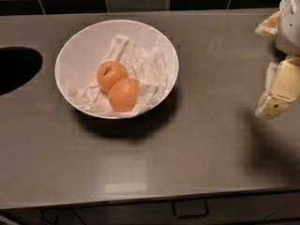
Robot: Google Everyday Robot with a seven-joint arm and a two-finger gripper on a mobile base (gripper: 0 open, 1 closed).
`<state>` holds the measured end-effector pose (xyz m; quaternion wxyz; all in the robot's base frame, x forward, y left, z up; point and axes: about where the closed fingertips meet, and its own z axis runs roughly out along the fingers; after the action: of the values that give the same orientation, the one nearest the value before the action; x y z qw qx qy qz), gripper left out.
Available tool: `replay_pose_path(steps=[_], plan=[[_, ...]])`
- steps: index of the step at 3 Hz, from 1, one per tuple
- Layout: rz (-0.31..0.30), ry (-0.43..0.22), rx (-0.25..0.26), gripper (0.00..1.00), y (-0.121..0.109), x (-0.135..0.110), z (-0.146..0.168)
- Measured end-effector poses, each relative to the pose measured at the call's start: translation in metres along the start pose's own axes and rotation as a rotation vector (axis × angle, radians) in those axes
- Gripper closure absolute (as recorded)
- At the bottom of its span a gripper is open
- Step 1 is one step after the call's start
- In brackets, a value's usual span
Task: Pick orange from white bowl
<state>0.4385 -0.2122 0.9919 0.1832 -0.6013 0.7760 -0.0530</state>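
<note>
one oval matte orange point(123, 94) in round white bowl point(79, 50); end effector point(262, 71) agape, empty, far right.

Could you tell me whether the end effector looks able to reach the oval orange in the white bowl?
Probably yes: the end effector hangs open at the right edge, apart from the white bowl, and the orange sits uncovered; only the stemmed orange touching it crowds the grasp.

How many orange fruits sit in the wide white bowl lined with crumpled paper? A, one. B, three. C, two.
C: a plain matte orange and a stem-dimpled orange lie side by side inside the wide white bowl; the hand hovers open at the right edge, apart from it.
</note>
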Motion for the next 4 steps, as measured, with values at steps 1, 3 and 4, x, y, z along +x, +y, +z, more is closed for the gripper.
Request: replay_pose_path(steps=[1, 3, 4], plan=[[-0.001, 0.000, 0.000, 0.00, 0.000, 0.000, 0.000], [-0.315, -0.054, -0.059, 0.00, 0.000, -0.124, 0.009], [-0.483, -0.103, -0.093, 0.00, 0.014, -0.174, 0.009]])
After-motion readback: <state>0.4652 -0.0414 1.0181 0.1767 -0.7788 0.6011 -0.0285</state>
